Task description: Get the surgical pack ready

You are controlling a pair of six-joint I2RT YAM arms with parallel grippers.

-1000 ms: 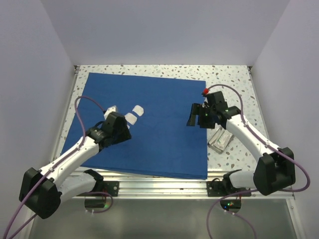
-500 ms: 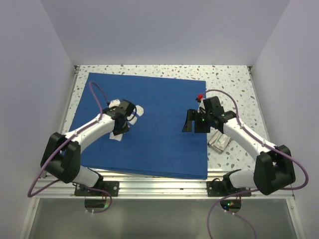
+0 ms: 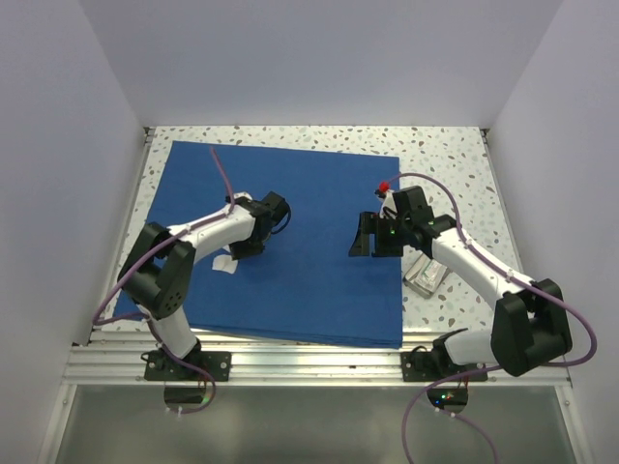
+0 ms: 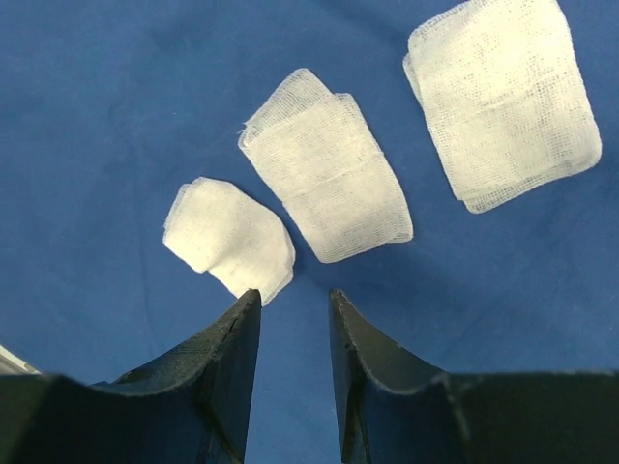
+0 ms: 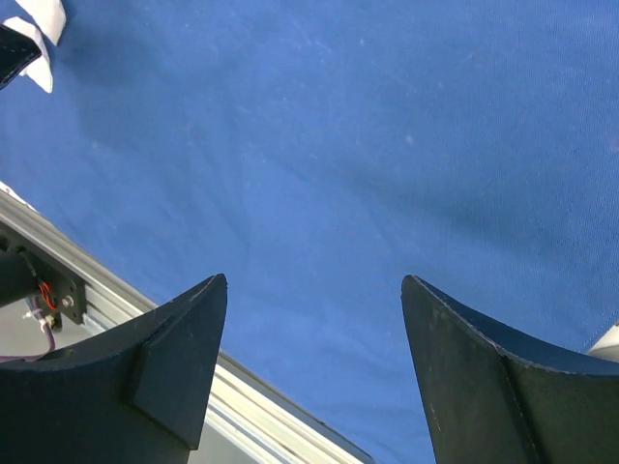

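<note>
Print on the large royal-blue cloth drape (image 3: 319, 280): none I can read, from above or from either wrist camera.
Print on the white gauze squares (image 4: 329, 179): none; I see only plain weave on all 3.
Marks on the small silver rectangular tray (image 3: 430, 278): too small for me to tell from the overhead camera.
Labels on the speckled white tabletop (image 3: 455, 155): none I can read.
</note>
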